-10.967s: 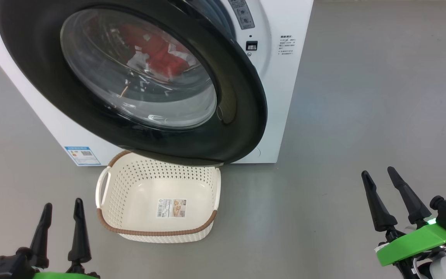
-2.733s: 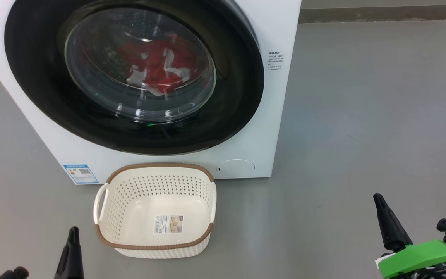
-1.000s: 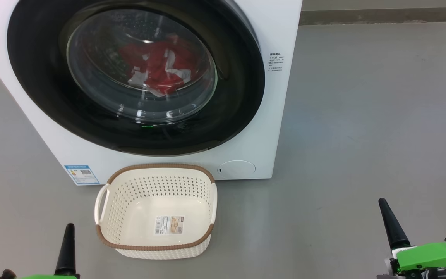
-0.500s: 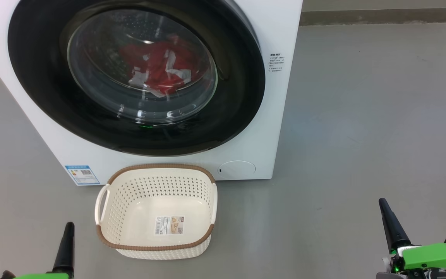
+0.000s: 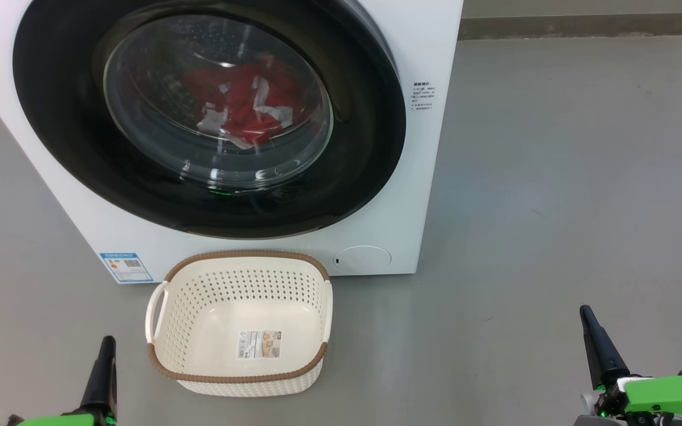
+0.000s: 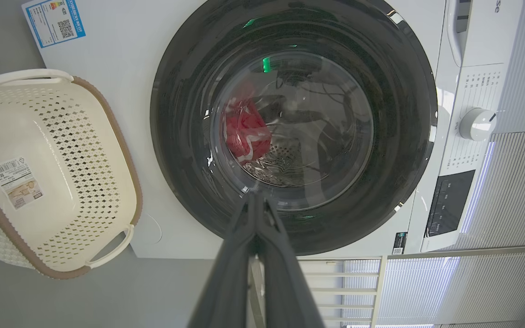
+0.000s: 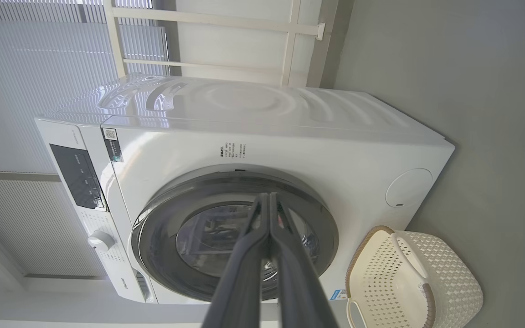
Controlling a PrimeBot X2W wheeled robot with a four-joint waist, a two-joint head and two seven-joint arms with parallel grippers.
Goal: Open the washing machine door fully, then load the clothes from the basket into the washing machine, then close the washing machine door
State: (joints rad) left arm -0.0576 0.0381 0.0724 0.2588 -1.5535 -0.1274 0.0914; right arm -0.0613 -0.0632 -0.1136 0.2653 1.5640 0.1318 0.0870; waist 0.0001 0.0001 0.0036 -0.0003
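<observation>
Loading is judged complete: the clothes point(image 5: 240, 106) are seen inside the washing machine point(image 5: 430, 177), behind the shut washing machine door point(image 5: 211, 201), and the basket point(image 5: 240, 255) is found empty just before it. The left gripper point(image 5: 108, 342) and the right gripper point(image 5: 585, 313) are held clenched on nothing, low and well apart from the machine.

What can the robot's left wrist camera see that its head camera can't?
Left wrist view: the white control knob and the black control panel on the washing machine. Head view: the shut right gripper and the wide grey floor on the robot's right. Both: the closed washing machine door, red clothes behind its glass, the empty basket and the shut left gripper.
</observation>
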